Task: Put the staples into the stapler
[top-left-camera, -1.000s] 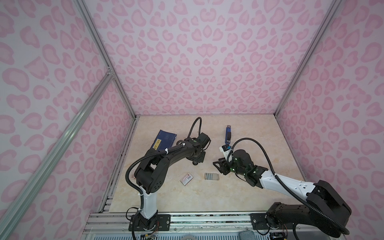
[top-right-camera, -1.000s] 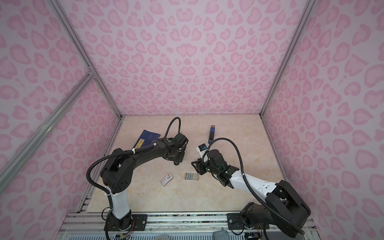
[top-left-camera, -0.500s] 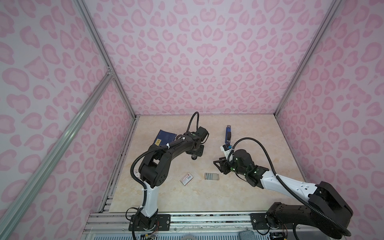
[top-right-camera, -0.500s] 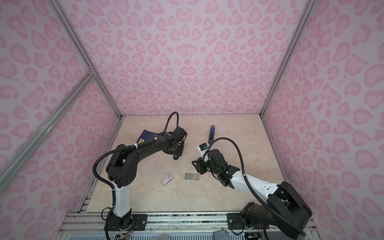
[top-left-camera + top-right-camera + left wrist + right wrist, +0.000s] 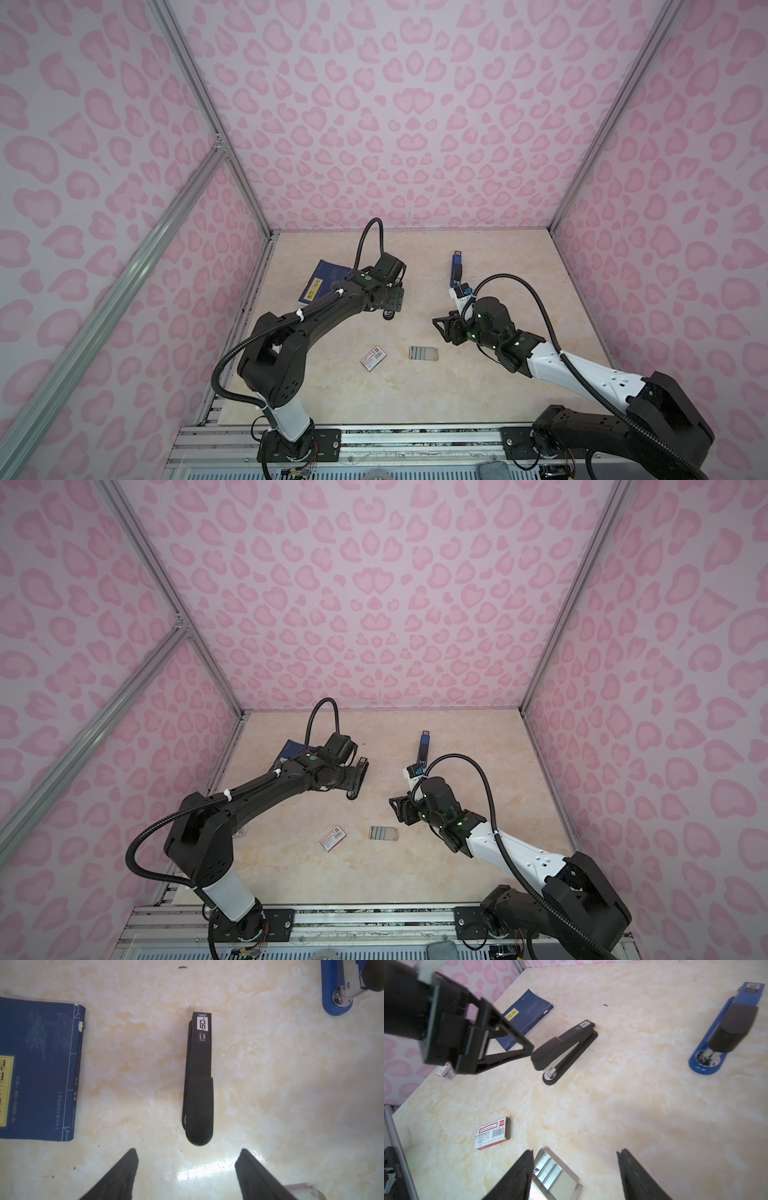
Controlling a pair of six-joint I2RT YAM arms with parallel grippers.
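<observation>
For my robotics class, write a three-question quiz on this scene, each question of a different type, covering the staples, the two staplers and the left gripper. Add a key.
1. True or false: the left gripper grips the black stapler.
2. Choose one. The staples lie: A in the black stapler; B outside both staplers, near the red-and-white box; C in the blue stapler.
3. Short answer: how many staplers are on the table?

Key
1. False: its jaws stand open, short of the black stapler.
2. B.
3. Two: the black stapler and the blue stapler.
</observation>
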